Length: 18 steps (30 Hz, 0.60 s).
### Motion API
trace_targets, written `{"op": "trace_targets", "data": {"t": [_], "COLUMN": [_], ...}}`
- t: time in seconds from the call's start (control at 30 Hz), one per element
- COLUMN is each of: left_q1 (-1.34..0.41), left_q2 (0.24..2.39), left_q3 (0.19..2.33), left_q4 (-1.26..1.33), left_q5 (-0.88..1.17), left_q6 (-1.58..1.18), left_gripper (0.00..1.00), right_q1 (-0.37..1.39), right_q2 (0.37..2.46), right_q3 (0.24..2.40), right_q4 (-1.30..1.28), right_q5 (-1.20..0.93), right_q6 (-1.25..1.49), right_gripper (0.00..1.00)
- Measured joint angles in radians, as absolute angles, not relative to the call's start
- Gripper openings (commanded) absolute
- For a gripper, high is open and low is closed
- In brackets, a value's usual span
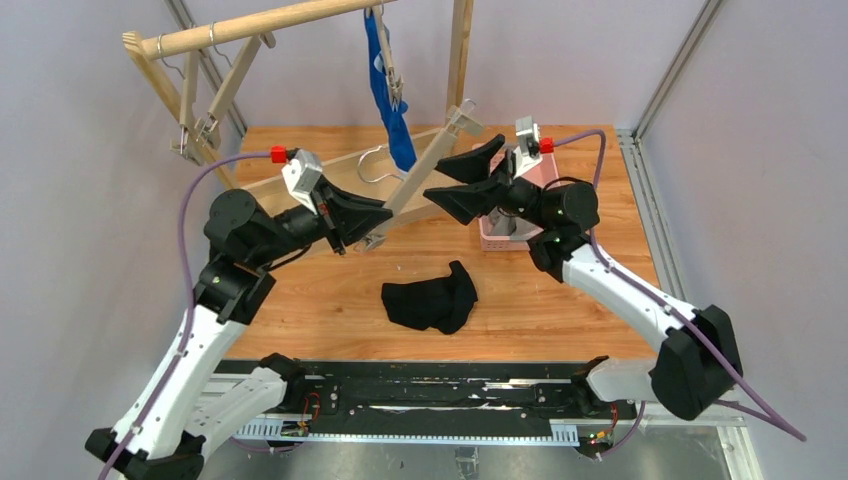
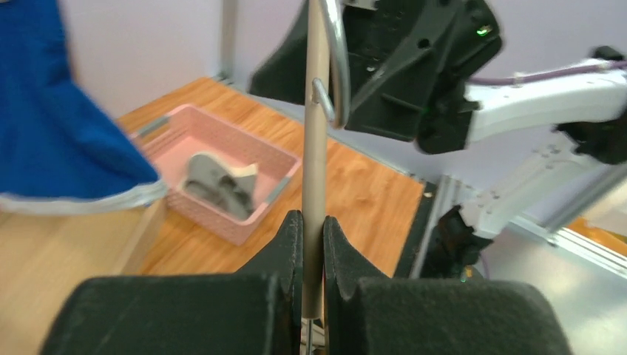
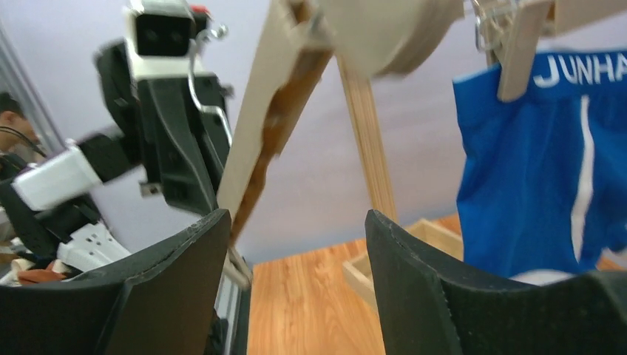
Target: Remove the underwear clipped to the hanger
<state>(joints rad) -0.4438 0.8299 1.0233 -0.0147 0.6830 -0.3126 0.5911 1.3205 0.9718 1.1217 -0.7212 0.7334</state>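
The bright blue underwear [image 1: 388, 95] with white lettering hangs clipped to a hanger on the wooden rail; it also shows in the right wrist view [image 3: 532, 170] and the left wrist view [image 2: 59, 126]. The black underwear [image 1: 432, 297] lies crumpled on the table. The grey underwear [image 2: 214, 185] lies in a pink basket [image 2: 281, 166]. My left gripper [image 1: 365, 225] is shut on the lower end of a bare wooden hanger [image 1: 425, 170], whose bar runs up between my fingers [image 2: 313, 222]. My right gripper [image 1: 465, 180] is open and empty beside the hanger's upper end [image 3: 273, 111].
A wooden rack [image 1: 250, 28] stands at the back with its base frame on the table. Another bare clip hanger [image 1: 200, 120] hangs at its left end. The pink basket [image 1: 490, 238] sits partly hidden behind my right arm.
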Motion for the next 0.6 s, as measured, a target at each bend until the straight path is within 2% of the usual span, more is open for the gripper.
{"op": "trace_targets", "data": {"t": [0.13, 0.3, 0.6], "left_q1": [-0.447, -0.447, -0.447], "left_q2": [0.779, 0.707, 0.694], "left_q3": [1.156, 1.24, 1.296], "left_q4": [-0.341, -0.647, -0.955], "left_q5": [0.476, 0.238, -0.057], "left_q6": [-0.181, -0.102, -0.063], "left_gripper": [0.0, 0.0, 0.0], "right_q1": [0.607, 0.733, 0.872], "right_q2": [1.216, 1.124, 1.257], "right_q3": [0.943, 0.946, 0.841], "right_q4": [0.834, 0.409, 0.017], "right_q5": [-0.656, -0.368, -0.036], "right_q6": [0.543, 0.237, 0.044], "right_gripper": [0.69, 0.7, 0.68]}}
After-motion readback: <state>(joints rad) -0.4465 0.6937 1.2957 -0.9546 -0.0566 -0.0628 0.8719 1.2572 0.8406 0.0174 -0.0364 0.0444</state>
